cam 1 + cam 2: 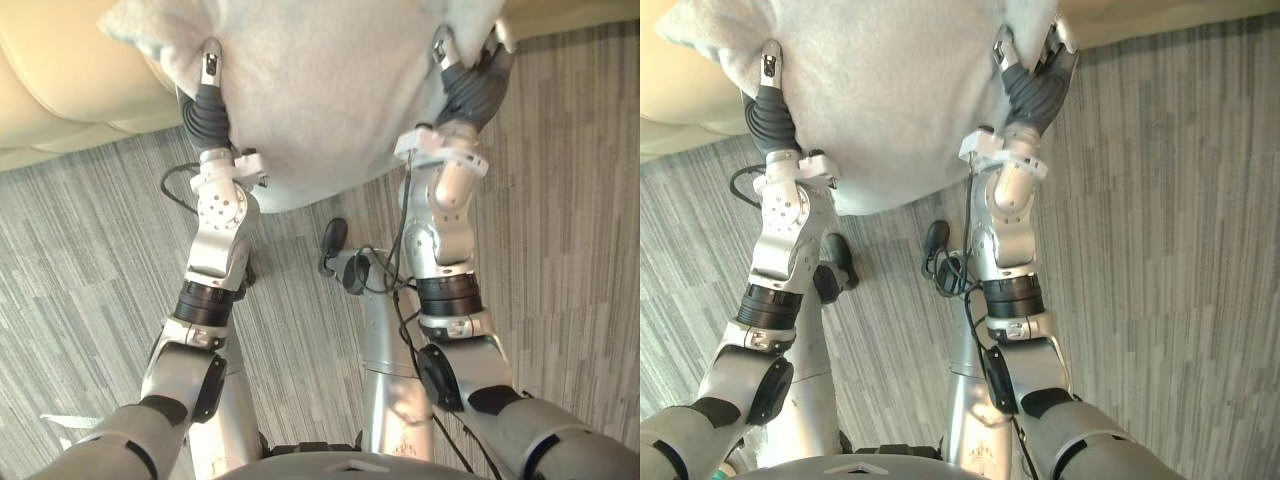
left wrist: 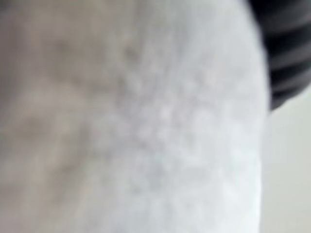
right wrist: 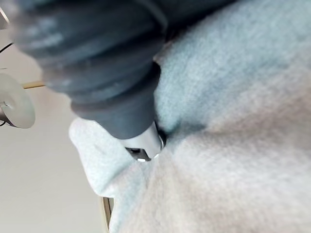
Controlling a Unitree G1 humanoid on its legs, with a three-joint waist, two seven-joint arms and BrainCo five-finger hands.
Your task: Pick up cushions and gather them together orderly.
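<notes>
Between left hand [image 1: 210, 112] and right hand [image 1: 472, 88], the grey cushion [image 1: 330, 90] is held.

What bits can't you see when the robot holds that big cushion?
- Cushion: its top is cut off by the eye views' upper edge.
- Left hand: its grip is covered by the cushion, in the left wrist view too.
- Right hand: its grip is sunk into the cushion.
- Sofa: mostly behind the cushion.

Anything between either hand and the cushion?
Nothing visible. The left hand and right hand are both in contact with the cushion, one on each side, holding it above the floor next to the sofa.
</notes>
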